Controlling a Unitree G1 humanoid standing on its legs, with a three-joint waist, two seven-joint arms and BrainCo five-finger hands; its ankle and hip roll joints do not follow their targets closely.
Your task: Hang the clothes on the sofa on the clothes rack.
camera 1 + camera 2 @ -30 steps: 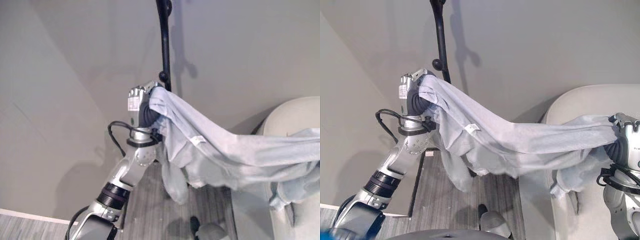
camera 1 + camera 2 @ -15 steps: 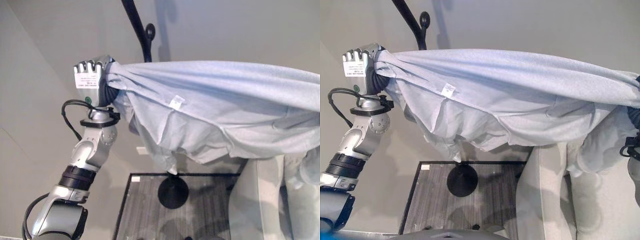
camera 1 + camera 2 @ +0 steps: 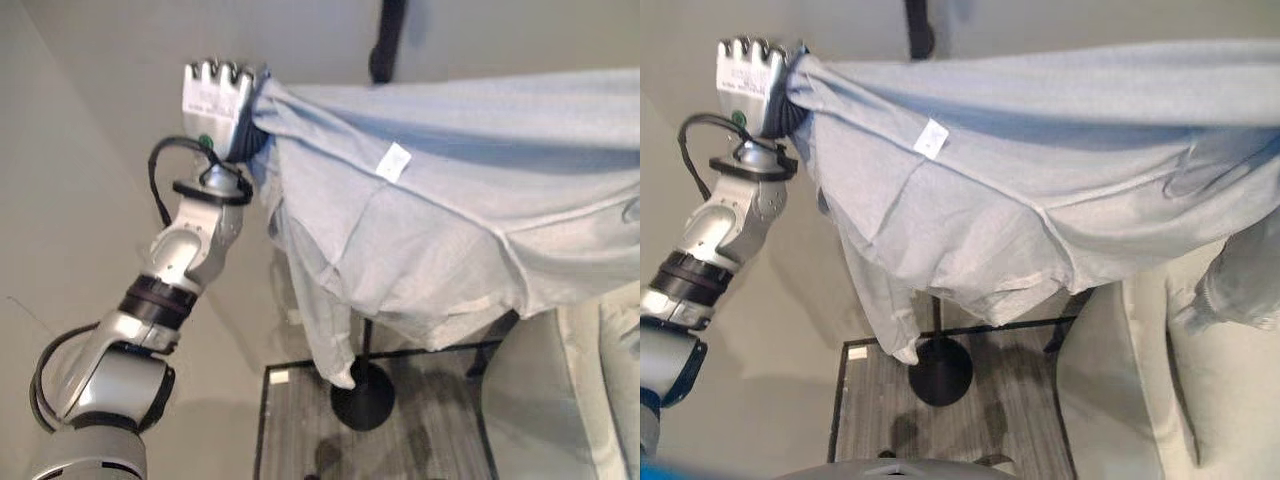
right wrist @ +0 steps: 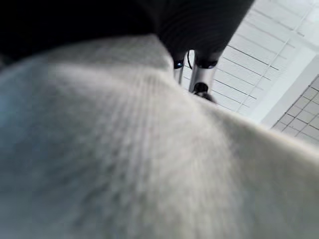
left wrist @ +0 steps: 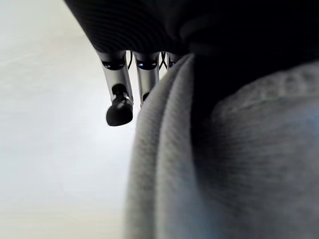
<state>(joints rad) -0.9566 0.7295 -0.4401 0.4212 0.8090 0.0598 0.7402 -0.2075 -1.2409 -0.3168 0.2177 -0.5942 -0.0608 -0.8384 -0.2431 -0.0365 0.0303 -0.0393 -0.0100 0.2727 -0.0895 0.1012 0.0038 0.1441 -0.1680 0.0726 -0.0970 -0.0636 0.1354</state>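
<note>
Held up high and pulled out wide like a banner: the pale blue shirt (image 3: pixel 430 230), with its long way going straight across from the robot's left to its right. Gripped at the left end by the left hand (image 3: pixel 215 100), fingers curled tight into a fist with the cloth bunched up and coming out of it. Going on to the right past the edge of both eye views, so no seeing there what has hold of that end. Draped thick over the right hand (image 4: pixel 199 74) in the right wrist view, with just a bit of finger poking out past the cloth (can't tell if curled shut or loose). Marked with a little white tag (image 3: pixel 393 161) near the top edge, not far from the left fist. Sagging in the middle, with one loose flap hanging down low under the left hand. Just behind the top edge of the shirt, a bit to the right of the fist: the black pole of the clothes rack (image 3: pixel 918 30), with its round foot (image 3: pixel 940 372) down on the floor right under the hanging flap. Off at the lower right, the pale sofa (image 3: pixel 1140 400), with none of the shirt lying on it. Left hand much nearer the pole than the right one, so probably the left end to go onto the rack first, with a short push toward the pole.
</note>
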